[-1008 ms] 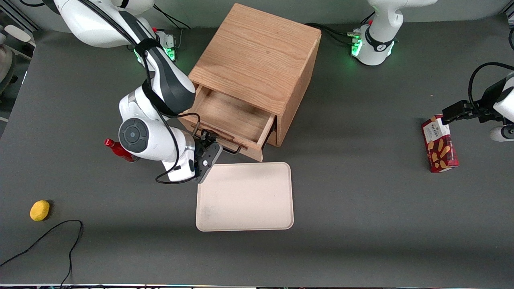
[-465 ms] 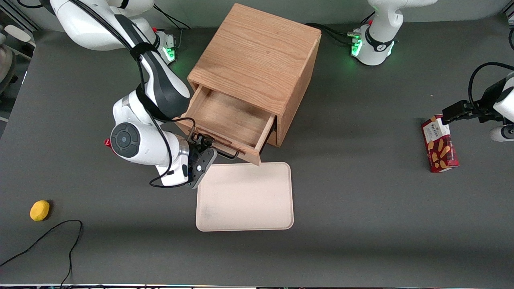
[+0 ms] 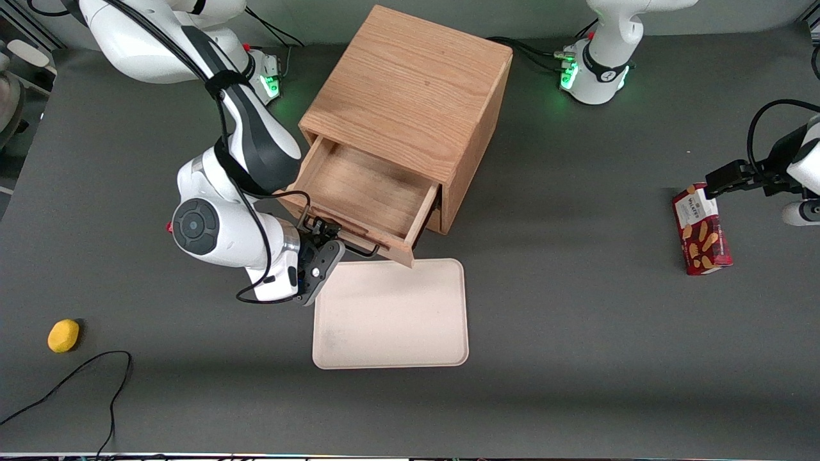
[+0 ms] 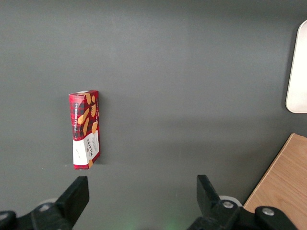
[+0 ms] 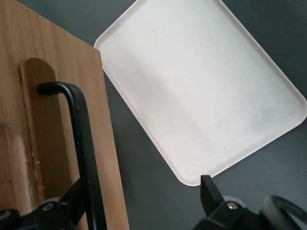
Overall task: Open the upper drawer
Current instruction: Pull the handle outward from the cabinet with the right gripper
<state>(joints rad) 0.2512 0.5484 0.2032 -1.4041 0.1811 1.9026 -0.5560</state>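
Observation:
The upper drawer (image 3: 368,189) of the light oak cabinet (image 3: 410,89) stands pulled out toward the front camera, its inside empty. Its thin black wire handle (image 3: 354,247) runs along the drawer front. My right gripper (image 3: 318,246) is at the handle's end nearer the working arm, open. In the right wrist view the handle (image 5: 81,143) crosses the oak drawer front (image 5: 53,96) just inside one finger (image 5: 71,201), and the gripper (image 5: 141,201) spans wide, with its second finger over bare table. The lower drawer is hidden under the upper one.
A cream tray (image 3: 391,314) lies on the table just nearer the camera than the drawer front; it also shows in the right wrist view (image 5: 201,91). A red bottle (image 3: 170,226) peeks from under my arm. A yellow lemon (image 3: 63,335) and a cable (image 3: 77,371) lie toward the working arm's end. A cookie box (image 3: 701,229) lies toward the parked arm's end.
The drawer has slid a little farther out toward the tray. My gripper and forearm have moved with the handle, slightly toward the camera and the working arm's end.

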